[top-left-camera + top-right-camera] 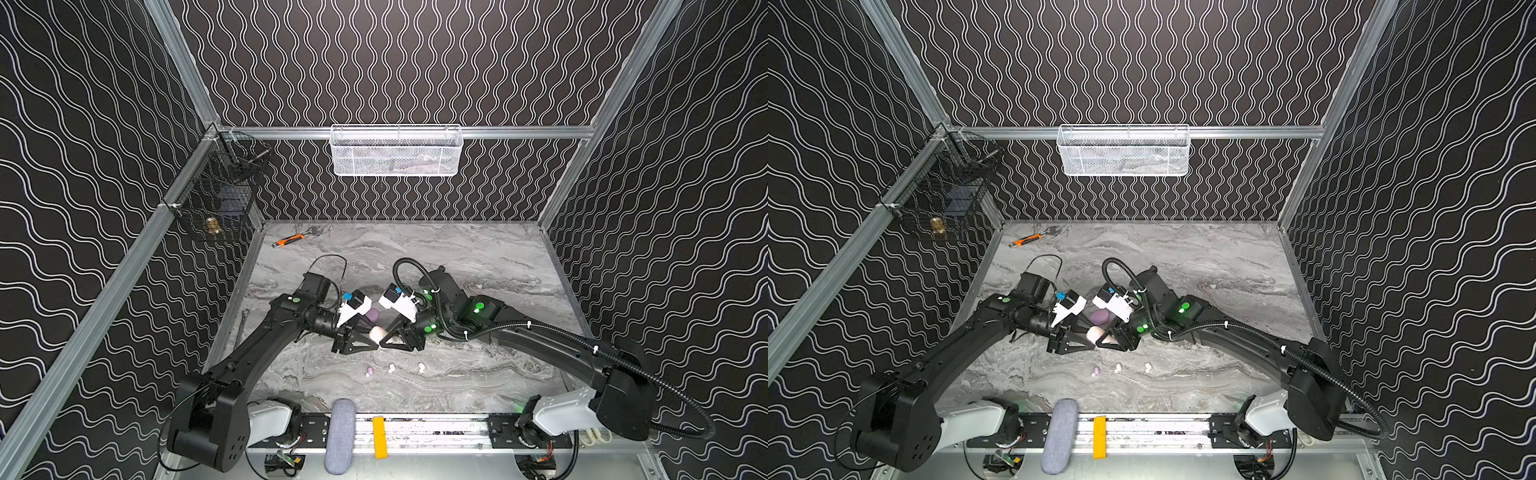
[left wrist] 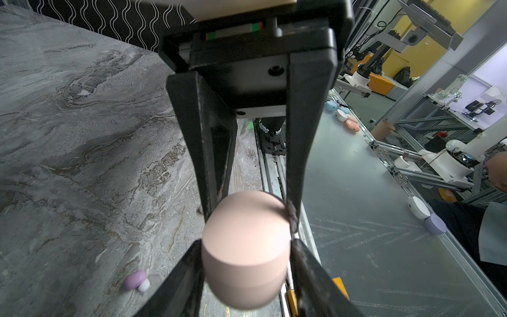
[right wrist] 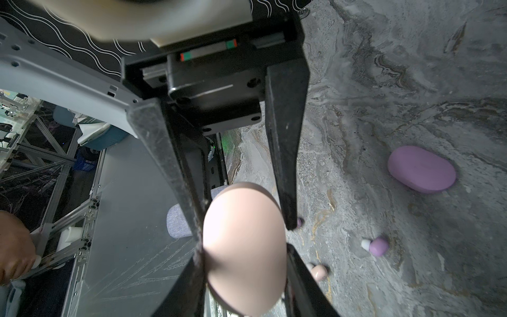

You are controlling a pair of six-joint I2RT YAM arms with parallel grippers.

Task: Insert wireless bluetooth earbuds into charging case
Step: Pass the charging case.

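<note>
A cream-pink oval charging case (image 1: 377, 331) (image 1: 1095, 333) hangs closed above the marble table, held from both ends. My left gripper (image 1: 374, 341) (image 2: 247, 244) presses its fingers (image 2: 192, 269) against the case (image 2: 247, 255). From the opposite side my right gripper (image 1: 386, 338) (image 3: 245, 249) is shut on the same case (image 3: 244, 236). Behind them a lilac case (image 1: 372, 316) (image 3: 422, 169) lies closed on the table. Loose earbuds lie nearer the front: a lilac one (image 1: 370, 371) (image 2: 136, 280) (image 3: 377, 246) and two cream ones (image 1: 391, 368) (image 1: 421, 367), the lilac one and a cream one showing in the right wrist view (image 3: 318, 271).
An orange-handled tool (image 1: 291, 240) lies at the table's back left. A white mesh basket (image 1: 395, 151) hangs on the back wall, a black wire basket (image 1: 220, 191) on the left wall. A grey pouch (image 1: 340, 436) and a yellow block (image 1: 379, 436) sit on the front rail.
</note>
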